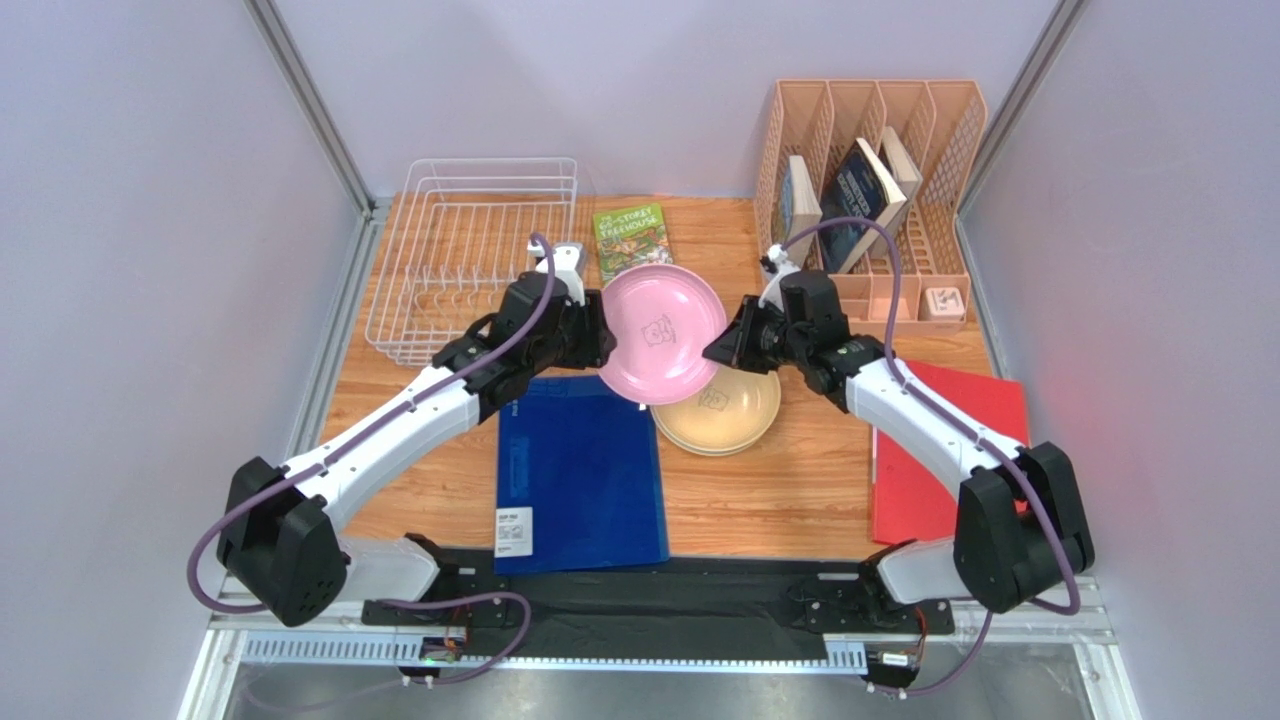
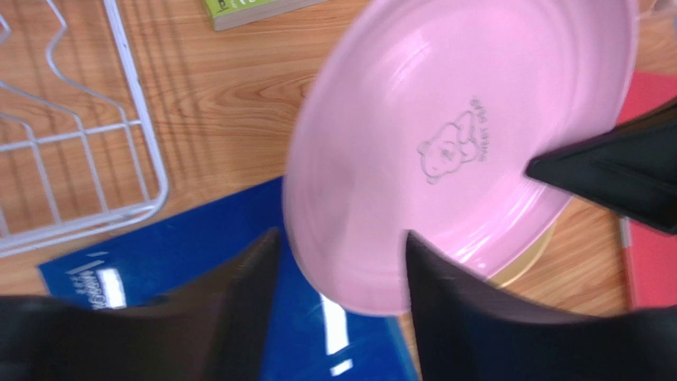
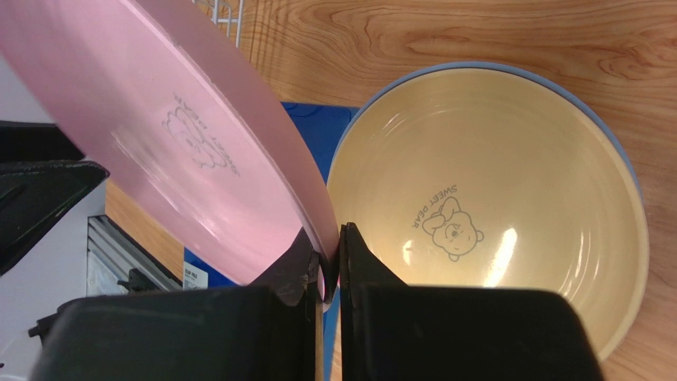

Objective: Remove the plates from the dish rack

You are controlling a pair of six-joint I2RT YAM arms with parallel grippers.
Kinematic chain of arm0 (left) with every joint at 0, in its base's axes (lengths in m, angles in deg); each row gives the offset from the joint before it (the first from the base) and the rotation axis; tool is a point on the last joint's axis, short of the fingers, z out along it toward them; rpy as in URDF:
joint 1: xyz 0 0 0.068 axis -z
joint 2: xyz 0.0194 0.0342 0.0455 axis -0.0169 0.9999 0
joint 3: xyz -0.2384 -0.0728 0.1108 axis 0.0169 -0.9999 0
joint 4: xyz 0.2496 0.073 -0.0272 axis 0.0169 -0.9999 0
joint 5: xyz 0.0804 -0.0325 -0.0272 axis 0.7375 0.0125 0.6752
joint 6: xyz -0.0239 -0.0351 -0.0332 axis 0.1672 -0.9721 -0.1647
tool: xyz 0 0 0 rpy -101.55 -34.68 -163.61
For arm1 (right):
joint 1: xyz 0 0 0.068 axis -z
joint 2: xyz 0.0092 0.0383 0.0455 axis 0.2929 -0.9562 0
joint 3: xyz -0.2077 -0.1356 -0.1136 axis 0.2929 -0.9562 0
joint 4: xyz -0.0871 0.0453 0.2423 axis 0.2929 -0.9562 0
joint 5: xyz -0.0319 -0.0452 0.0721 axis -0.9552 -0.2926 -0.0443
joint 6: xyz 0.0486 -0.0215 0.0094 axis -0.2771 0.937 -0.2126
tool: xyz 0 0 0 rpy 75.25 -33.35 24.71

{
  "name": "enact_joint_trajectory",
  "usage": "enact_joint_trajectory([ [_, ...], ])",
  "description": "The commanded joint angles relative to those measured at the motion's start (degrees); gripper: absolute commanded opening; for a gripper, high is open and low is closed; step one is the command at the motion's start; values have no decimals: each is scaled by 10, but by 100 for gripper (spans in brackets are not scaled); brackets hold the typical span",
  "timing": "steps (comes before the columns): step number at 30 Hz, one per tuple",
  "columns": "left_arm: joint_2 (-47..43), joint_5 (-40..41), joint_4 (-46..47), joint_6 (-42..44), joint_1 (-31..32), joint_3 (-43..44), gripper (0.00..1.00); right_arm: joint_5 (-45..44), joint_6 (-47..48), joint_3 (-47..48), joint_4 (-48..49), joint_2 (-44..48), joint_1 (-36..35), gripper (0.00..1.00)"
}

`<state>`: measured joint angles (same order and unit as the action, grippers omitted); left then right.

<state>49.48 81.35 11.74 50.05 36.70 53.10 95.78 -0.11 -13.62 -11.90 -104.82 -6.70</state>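
The pink plate (image 1: 661,333) hangs tilted above the table between my two grippers. My right gripper (image 1: 736,342) is shut on its right rim; the right wrist view shows the rim (image 3: 159,135) pinched between the fingertips (image 3: 330,238). My left gripper (image 1: 594,338) is open at the plate's left edge, its fingers (image 2: 214,317) spread either side of the rim (image 2: 461,143) without touching it. A pale yellow plate (image 1: 718,408) lies on the table beneath, stacked on a light blue plate whose rim (image 3: 477,65) shows. The white wire dish rack (image 1: 473,255) holds no plates.
A blue folder (image 1: 579,473) lies below the pink plate, a red folder (image 1: 947,450) at the right. A green book (image 1: 631,233) lies behind the plate. The peach organiser (image 1: 872,165) with books stands at the back right.
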Motion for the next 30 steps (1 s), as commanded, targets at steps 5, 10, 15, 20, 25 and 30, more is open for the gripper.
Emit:
enact_joint_trajectory([
  [5, -35, 105, 3, 47, 12, 1, 87, -143, 1, -3, -104, 71, 20, 0],
  [10, -73, 200, 5, 85, 11, -22, 97, -178, 1, 2, -189, 71, 24, 2],
  [15, -122, 253, 23, 115, 12, -52, 100, -180, -12, -19, -199, 73, 24, 3],
  [20, -148, 263, 32, 121, 12, -71, 100, -175, -9, -22, -203, 64, 24, 8],
  [25, -157, 266, 30, 122, 12, -77, 100, -167, -11, -21, -206, 54, 24, 20],
  [30, -152, 264, 26, 122, 12, -74, 100, -157, -9, -19, -207, 52, 24, 35],
])
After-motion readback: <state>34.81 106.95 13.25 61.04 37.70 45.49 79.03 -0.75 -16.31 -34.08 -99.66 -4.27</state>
